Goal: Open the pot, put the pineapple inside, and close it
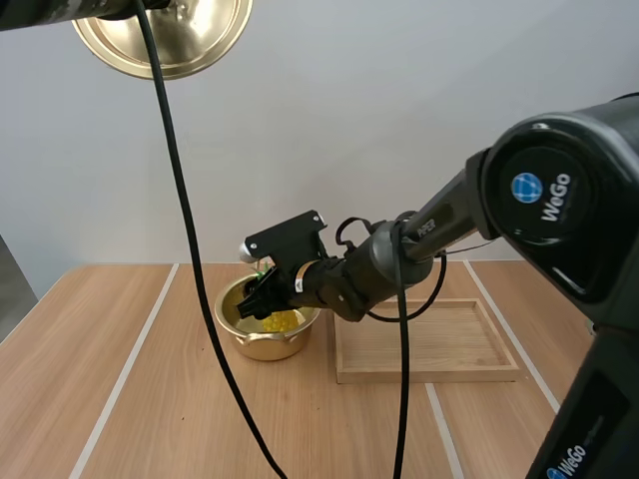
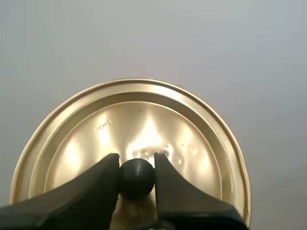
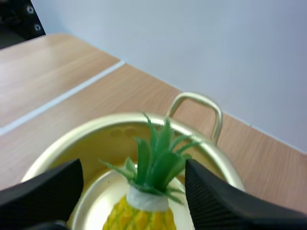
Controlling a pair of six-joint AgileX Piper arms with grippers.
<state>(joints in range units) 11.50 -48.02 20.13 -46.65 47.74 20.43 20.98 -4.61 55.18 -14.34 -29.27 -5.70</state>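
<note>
The pot (image 1: 265,347) stands on the table (image 1: 110,399) left of centre, with the wooden tray (image 1: 429,373) just beside it on the right. The pineapple (image 3: 144,213) sits inside the pot, between the parted fingers of the right gripper (image 1: 260,301), which reaches in from the right over the tray. The lid (image 1: 165,35) hangs high above the table's far left, its knob pinched in the left gripper (image 2: 136,179).

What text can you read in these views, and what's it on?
"WeGo": right arm's joint cover.
"WeGo": right arm's base.
Forearm print: too small to read.
Stamp on the pot lid: illegible.
</note>
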